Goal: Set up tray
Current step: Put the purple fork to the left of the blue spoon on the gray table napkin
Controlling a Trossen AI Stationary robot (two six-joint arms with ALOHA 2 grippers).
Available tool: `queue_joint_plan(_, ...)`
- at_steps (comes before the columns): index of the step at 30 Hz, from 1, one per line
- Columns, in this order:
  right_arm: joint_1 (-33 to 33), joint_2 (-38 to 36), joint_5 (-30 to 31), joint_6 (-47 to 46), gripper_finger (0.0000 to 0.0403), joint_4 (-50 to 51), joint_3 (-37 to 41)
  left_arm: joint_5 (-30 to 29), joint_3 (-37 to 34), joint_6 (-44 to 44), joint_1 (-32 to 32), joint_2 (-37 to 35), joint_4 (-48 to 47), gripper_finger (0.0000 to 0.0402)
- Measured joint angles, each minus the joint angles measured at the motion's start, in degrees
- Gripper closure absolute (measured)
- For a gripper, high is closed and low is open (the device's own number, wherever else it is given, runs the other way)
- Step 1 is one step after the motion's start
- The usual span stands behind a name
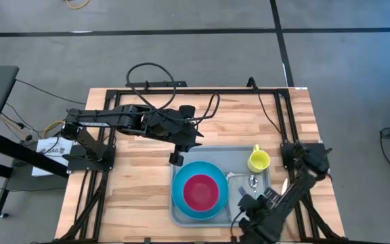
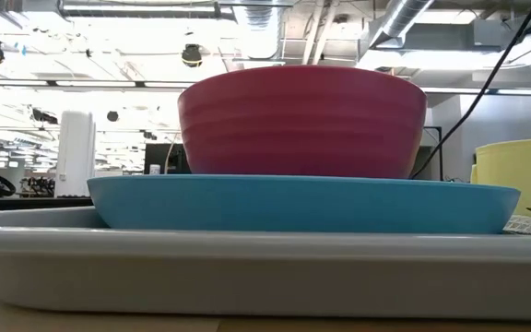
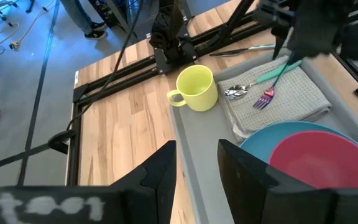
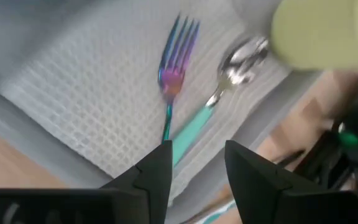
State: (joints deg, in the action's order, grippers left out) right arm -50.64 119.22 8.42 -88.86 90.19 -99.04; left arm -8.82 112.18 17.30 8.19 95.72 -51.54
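Observation:
The grey tray (image 1: 181, 150) lies near the table's near edge. On it are a blue plate (image 1: 179, 196) carrying a red bowl (image 1: 200, 191), a yellow mug (image 1: 258, 160) and a grey napkin (image 3: 291, 99). A rainbow fork (image 4: 174, 68) and a teal-handled spoon (image 4: 229, 81) lie on the napkin. My left gripper (image 3: 197, 155) is open, above the tray's far left rim (image 3: 188, 140). My right gripper (image 4: 197, 155) is open, low over the napkin, with the two handles running toward its fingers. My right gripper: the fork's handle end (image 4: 166, 134) reaches the inner edge of one finger (image 4: 157, 165). I cannot tell whether they touch. The fork lies on the napkin, along the fingers' direction.
A teal-handled knife (image 3: 241, 50) lies on the bare wood beyond the tray's right side. A black frame (image 1: 202, 91) runs around the table's far part. Bare wood shows left of the tray (image 1: 134, 183). In the low view the tray (image 2: 247, 272), plate and bowl fill the picture.

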Motion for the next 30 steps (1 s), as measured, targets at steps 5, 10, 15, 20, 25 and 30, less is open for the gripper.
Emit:
queue_joint_plan(5, -3.54, -10.76, 9.82, -7.21, 0.0264, -0.28, 7.86, -0.11, 0.00, 0.51, 0.00, 0.00, -0.02, 0.0294)
queue_joint_plan(10, -7.74, -17.96, 15.72, -19.70, 0.0264, -6.41, 21.83, -0.52, 0.00, -1.84, 0.00, 0.00, -0.69, 0.0294)
queue_joint_plan(15, -9.83, -20.61, 14.21, -20.84, 0.0266, -20.28, 30.27, -0.52, 0.00, -1.90, 0.09, 0.00, -1.82, 0.0294)
queue_joint_plan(20, -10.10, -20.68, 15.60, -20.18, 0.0270, -23.74, 30.46, -0.57, 0.00, -1.93, 0.09, -0.02, -1.81, 0.0294)
queue_joint_plan(25, -9.53, -20.68, 15.70, -16.60, 0.0271, -27.82, 30.46, -0.63, 0.00, -1.88, 0.09, -0.02, -1.75, 0.0294)
queue_joint_plan(30, -7.62, -20.68, 15.70, -16.13, 0.0271, -31.17, 30.46, -0.63, 0.00, -1.66, 0.09, -0.02, -1.71, 0.0294)
